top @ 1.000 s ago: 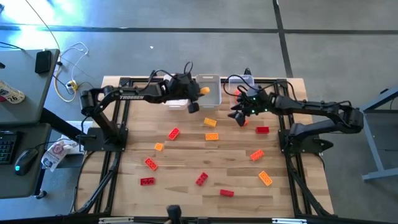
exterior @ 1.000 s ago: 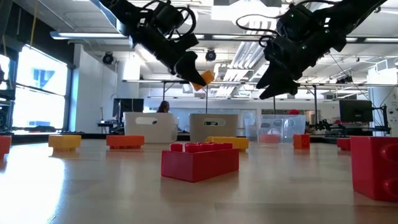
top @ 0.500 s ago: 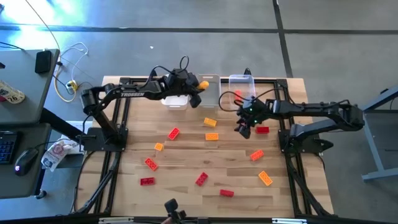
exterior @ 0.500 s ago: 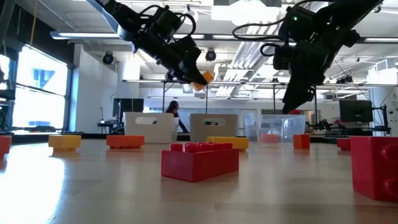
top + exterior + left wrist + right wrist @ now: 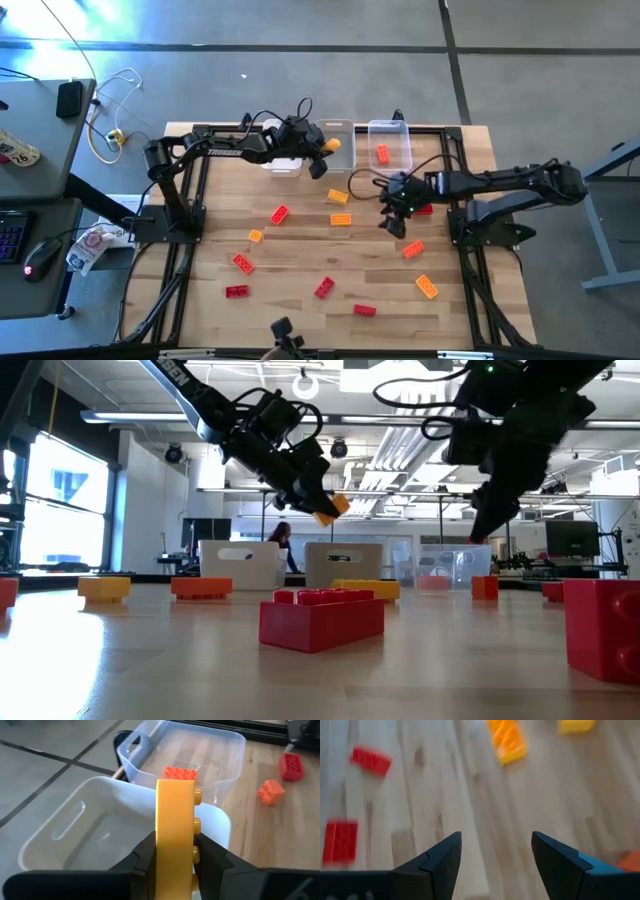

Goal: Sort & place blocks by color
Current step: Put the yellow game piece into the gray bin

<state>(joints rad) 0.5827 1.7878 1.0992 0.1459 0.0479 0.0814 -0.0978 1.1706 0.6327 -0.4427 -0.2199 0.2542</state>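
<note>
My left gripper [image 5: 320, 158] hangs over the bins at the table's far edge, shut on a yellow-orange block [image 5: 175, 830]. Below it are the middle bin [image 5: 65, 835] and the right bin [image 5: 220, 750], which holds an orange-red block [image 5: 180, 772]. My right gripper [image 5: 393, 222] is open above the table's middle, close to a red block [image 5: 421, 208] that lies flat on the wood. Its wrist view shows an orange block [image 5: 506, 741] and two red blocks [image 5: 370, 761] on the table past its fingers. Other blocks are scattered over the table. My left gripper pinches the yellow-orange block between its two fingers, one finger [image 5: 210, 855] on the studded face [image 5: 196, 827] and the other on the opposite face. The fingers slant downward. The block sticks out beyond the fingertips and is lifted clear above the bins.
Three bins [image 5: 390, 140] stand in a row along the far edge. Loose blocks lie toward the near edge, among them a red one [image 5: 322, 618] close to the low camera. Black frame rails run along the table's left and right sides. A person stands in the room behind.
My right gripper has moved from beside the right bin toward the near edge and has come lower over the table's middle, leaving that bin and its orange-red block uncovered. My left gripper has stayed over the bins with the yellow-orange block, shifting slightly to the right.
</note>
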